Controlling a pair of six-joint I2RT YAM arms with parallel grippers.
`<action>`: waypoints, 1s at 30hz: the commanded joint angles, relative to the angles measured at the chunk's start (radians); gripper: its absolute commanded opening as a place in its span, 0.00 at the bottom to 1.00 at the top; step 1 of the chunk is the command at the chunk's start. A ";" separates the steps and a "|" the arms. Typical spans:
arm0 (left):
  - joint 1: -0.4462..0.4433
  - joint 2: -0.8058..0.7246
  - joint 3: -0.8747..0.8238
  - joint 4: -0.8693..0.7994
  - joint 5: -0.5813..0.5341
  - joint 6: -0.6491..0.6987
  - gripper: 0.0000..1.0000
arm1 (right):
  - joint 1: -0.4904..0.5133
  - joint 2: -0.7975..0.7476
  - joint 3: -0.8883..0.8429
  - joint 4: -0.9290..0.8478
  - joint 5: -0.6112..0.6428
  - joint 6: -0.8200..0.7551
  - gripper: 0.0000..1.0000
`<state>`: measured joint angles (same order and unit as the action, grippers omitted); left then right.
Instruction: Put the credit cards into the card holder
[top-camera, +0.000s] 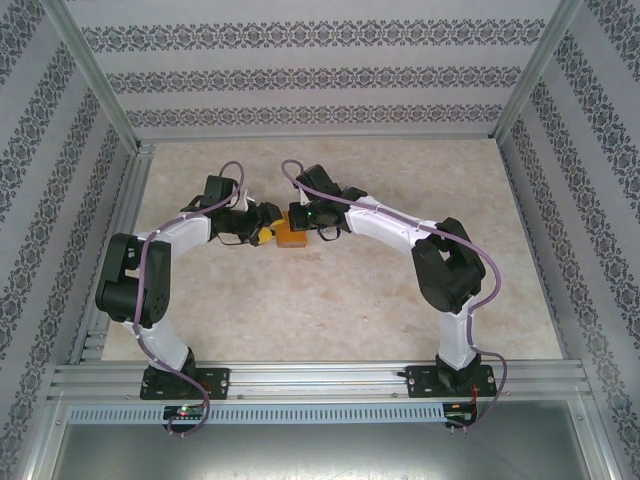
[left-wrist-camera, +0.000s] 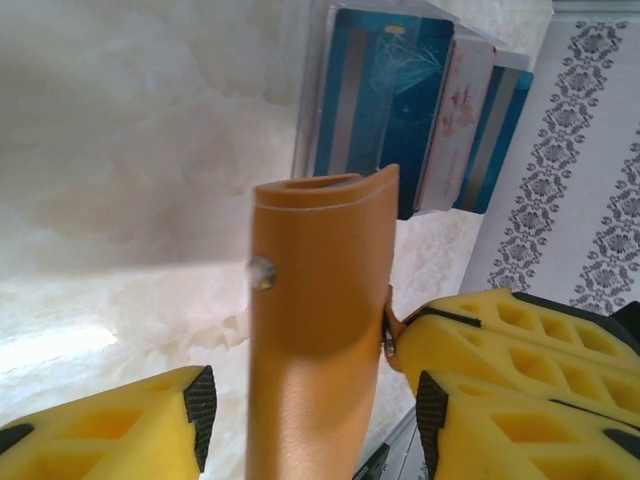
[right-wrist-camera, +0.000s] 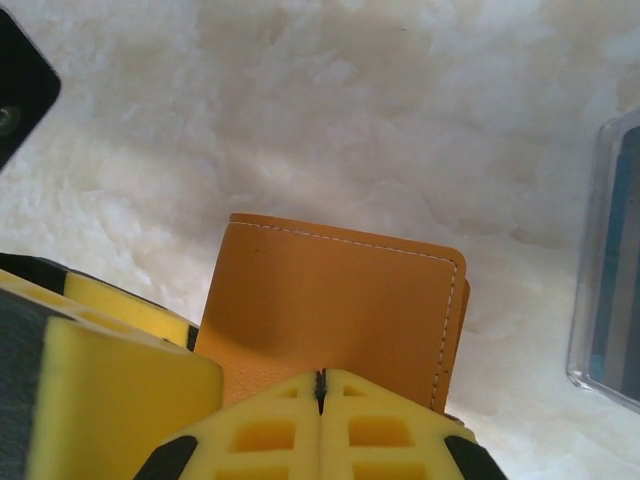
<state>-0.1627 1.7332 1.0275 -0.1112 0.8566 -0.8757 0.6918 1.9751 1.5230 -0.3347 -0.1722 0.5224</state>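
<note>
The orange-brown card holder (top-camera: 290, 234) sits mid-table between both grippers. In the left wrist view the card holder (left-wrist-camera: 315, 300) runs up between my left gripper's (left-wrist-camera: 315, 405) fingers (left-wrist-camera: 190, 405), snap button showing, with a gap on each side; that gripper is open. My right gripper (right-wrist-camera: 322, 382) is shut, its fingers pressed together on the near edge of the card holder (right-wrist-camera: 330, 300). Its yellow finger (left-wrist-camera: 480, 335) meets the holder's right edge. The credit cards (left-wrist-camera: 400, 110), blue, pinkish and grey, lie fanned in a clear case beyond the holder.
The clear case (right-wrist-camera: 608, 290) lies on the pale marbled table (top-camera: 330, 300) just right of the holder. Patterned walls and an aluminium frame (top-camera: 110, 110) enclose the table. Both arms arch inward from their bases at the near rail.
</note>
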 joint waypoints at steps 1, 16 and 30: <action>-0.009 0.033 -0.003 0.065 0.034 -0.028 0.39 | 0.009 -0.041 0.004 0.068 -0.024 0.034 0.00; 0.047 0.032 -0.053 0.038 0.020 0.014 0.00 | -0.068 -0.122 -0.150 0.113 -0.042 0.064 0.00; 0.102 -0.034 -0.050 -0.261 -0.179 0.233 0.58 | -0.015 -0.100 -0.126 0.132 -0.082 0.074 0.00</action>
<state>-0.0895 1.7569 0.9756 -0.2459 0.7597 -0.7414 0.6704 1.8912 1.3659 -0.2234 -0.2314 0.5858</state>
